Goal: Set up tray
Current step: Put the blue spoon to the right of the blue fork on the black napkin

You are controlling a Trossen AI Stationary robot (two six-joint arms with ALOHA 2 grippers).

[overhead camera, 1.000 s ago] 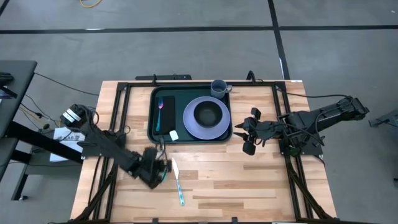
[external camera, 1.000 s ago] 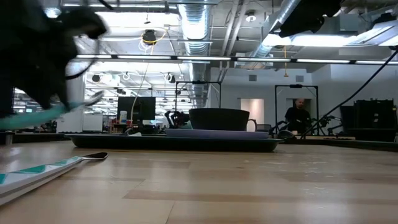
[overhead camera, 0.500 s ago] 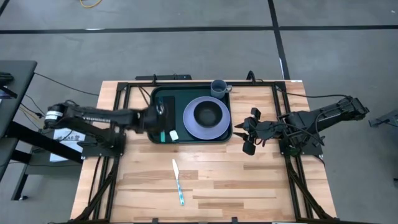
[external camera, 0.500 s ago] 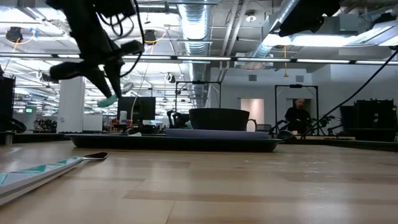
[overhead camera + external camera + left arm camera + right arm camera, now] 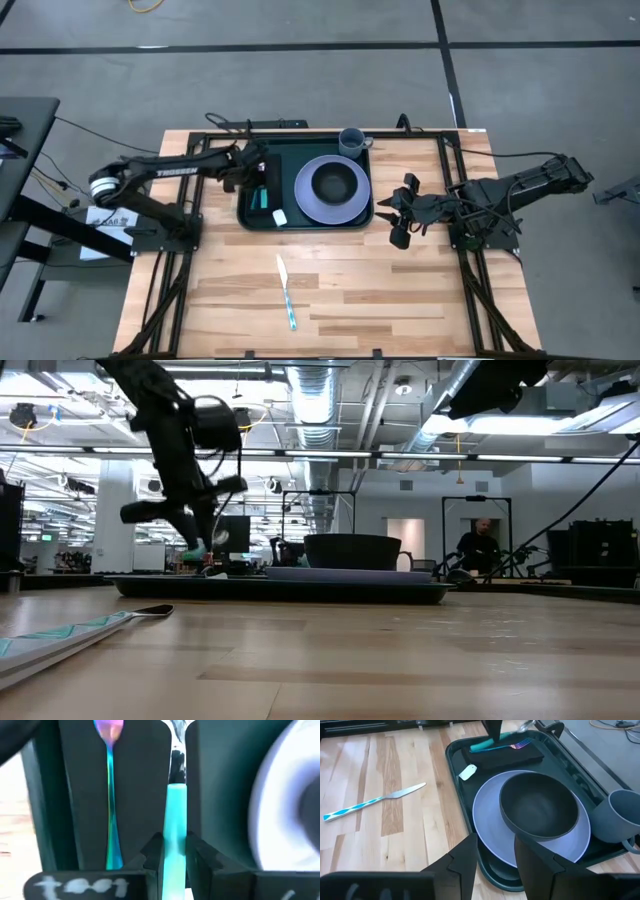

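Observation:
The dark green tray (image 5: 305,222) sits at the table's far middle. It holds a lavender plate (image 5: 310,205) with a dark bowl (image 5: 336,183), and a black napkin (image 5: 137,795) with an iridescent fork (image 5: 110,805) lying on it. A grey cup (image 5: 352,140) stands at the tray's far right corner. My left gripper (image 5: 262,180) hovers over the napkin, shut on a teal-handled spoon (image 5: 176,805) beside the fork. My right gripper (image 5: 400,222) waits open, right of the tray. My left gripper (image 5: 175,845) pinches the spoon's teal handle (image 5: 176,820) between its two fingers, which lie across the handle and come from above. The spoon is lifted clear, roughly level just above the napkin, parallel to the fork, with its silvery head (image 5: 524,725) toward the far edge.
A teal-handled knife (image 5: 286,292) lies on the bare wood near the table's middle front. A small white tag (image 5: 279,216) lies in the tray's near left part. Open tabletop stretches along the near side.
My left gripper, carrying the spoon, has risen from beside the knife near the table's front. It swung toward the far edge, over the tray, and then came down lower over the napkin. The knife has stayed where it was.

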